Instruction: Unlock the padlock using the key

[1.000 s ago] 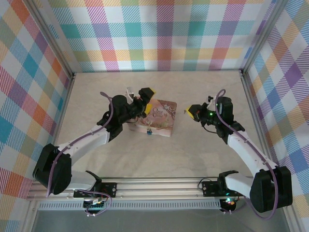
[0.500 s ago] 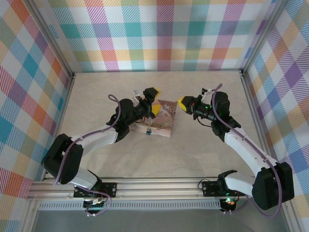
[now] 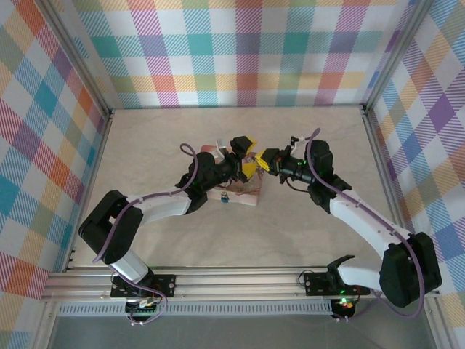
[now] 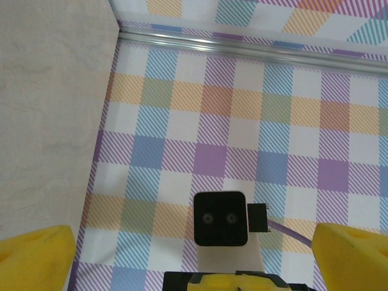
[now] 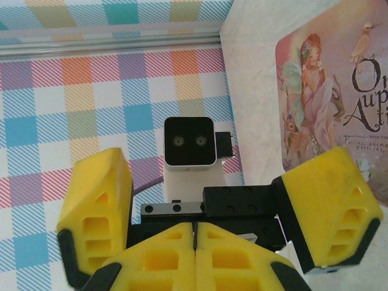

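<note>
The tiny blue padlock lies at the near edge of the pink illustrated tin, which also appears at the right of the right wrist view as the tin. Above the tin's far right corner the two grippers meet nose to nose. My left gripper is open, its yellow fingers spread wide. My right gripper is shut and points into that gap. Its pads are pressed together with a thin dark line between them. No key can be made out. From the left wrist, my left gripper faces the right wrist camera.
Plaid walls enclose the beige table on three sides, with aluminium posts at the corners. Both arms reach in from the near rail.
Both grippers have closed in on each other: the left moved right, the right moved left, from well apart to meeting over the tin. The padlock and tin stayed put.
</note>
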`<control>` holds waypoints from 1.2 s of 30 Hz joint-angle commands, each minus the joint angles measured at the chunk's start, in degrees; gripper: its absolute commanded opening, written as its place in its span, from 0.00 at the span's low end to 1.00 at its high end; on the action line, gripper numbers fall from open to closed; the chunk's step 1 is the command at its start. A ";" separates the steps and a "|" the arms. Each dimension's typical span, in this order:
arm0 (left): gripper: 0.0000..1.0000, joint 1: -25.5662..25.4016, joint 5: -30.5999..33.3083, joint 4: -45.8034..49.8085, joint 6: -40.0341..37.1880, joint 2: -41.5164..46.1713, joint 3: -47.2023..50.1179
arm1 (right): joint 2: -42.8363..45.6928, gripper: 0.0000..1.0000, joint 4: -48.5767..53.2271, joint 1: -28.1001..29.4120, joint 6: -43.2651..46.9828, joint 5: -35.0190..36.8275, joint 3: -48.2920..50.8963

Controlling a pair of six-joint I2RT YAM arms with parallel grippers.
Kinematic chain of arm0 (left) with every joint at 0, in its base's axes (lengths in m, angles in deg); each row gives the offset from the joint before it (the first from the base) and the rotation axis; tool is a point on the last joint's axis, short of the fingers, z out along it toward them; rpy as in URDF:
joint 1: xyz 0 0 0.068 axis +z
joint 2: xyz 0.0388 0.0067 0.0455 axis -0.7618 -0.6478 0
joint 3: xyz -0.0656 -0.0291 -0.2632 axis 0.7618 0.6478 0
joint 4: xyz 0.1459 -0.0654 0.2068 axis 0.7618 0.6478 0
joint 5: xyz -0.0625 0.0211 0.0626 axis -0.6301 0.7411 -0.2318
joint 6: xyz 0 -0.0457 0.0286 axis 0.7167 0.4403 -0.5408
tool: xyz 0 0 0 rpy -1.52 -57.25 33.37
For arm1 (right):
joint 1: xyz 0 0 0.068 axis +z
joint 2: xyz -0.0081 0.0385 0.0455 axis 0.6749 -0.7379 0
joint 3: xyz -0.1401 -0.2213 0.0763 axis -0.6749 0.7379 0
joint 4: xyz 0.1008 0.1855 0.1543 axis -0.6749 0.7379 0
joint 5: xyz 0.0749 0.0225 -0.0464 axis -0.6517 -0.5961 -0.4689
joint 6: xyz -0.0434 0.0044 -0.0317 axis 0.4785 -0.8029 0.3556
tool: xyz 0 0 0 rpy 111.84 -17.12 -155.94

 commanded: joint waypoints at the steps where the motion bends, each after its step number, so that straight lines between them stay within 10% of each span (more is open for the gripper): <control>1: 1.00 -1.17 0.75 -5.19 0.95 -0.54 -2.55 | -0.42 0.00 -2.21 0.59 -0.66 1.25 -0.79; 36: 1.00 -1.61 1.28 -2.90 -0.54 0.42 -1.95 | -0.43 0.00 4.66 0.81 1.70 5.84 1.61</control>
